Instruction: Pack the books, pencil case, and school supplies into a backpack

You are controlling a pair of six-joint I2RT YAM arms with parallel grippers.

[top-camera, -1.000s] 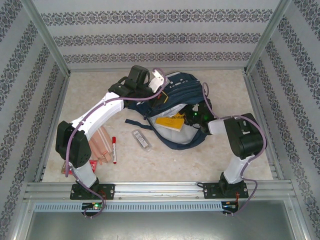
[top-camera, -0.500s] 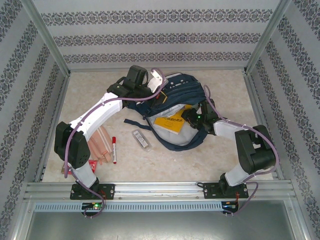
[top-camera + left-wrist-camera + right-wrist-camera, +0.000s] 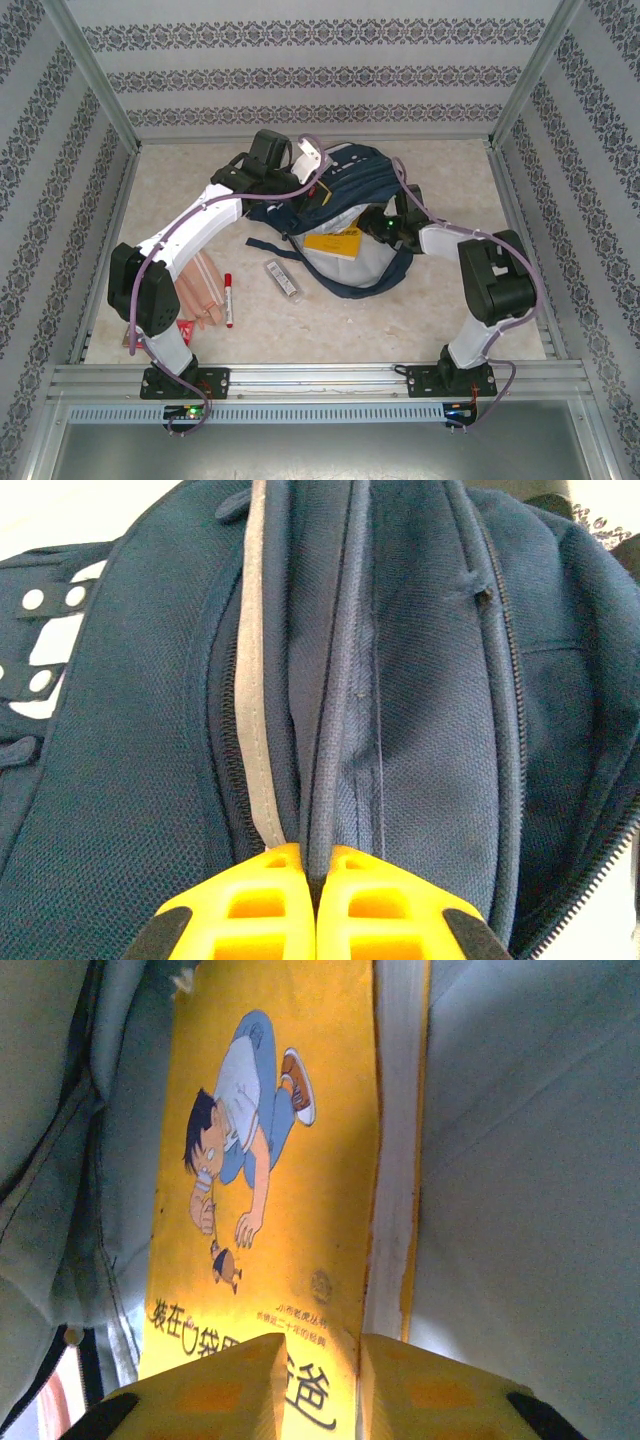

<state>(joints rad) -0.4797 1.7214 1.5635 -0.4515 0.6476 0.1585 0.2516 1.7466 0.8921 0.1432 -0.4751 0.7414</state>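
Two end effectors are at the backpack (image 3: 372, 172), which lies toward the far middle of the desk (image 3: 440, 310) with its mouth gaping toward the near side. The left end effector (image 3: 316, 865) is clamped tight on a fold of the navy fabric, just beside a grey reflective strip, around the middle of the bag. The right end effector (image 3: 321, 1352) is down inside the pale lining. Its yellow fingers (image 3: 220, 1390) stand a narrow gap apart, right over the lower edge of the yellow book (image 3: 280, 1160); from here I can't say whether they actually pinch the book or merely sit against it. The book lies in the opening with its cartoon cover facing up. Just off the bag's near-left side on the bare desk is the clear pencil case (image 3: 282, 279). Farther left lies the red-capped marker (image 3: 228, 300), and just beside it the pale wooden pieces (image 3: 203, 290), close to the left arm.
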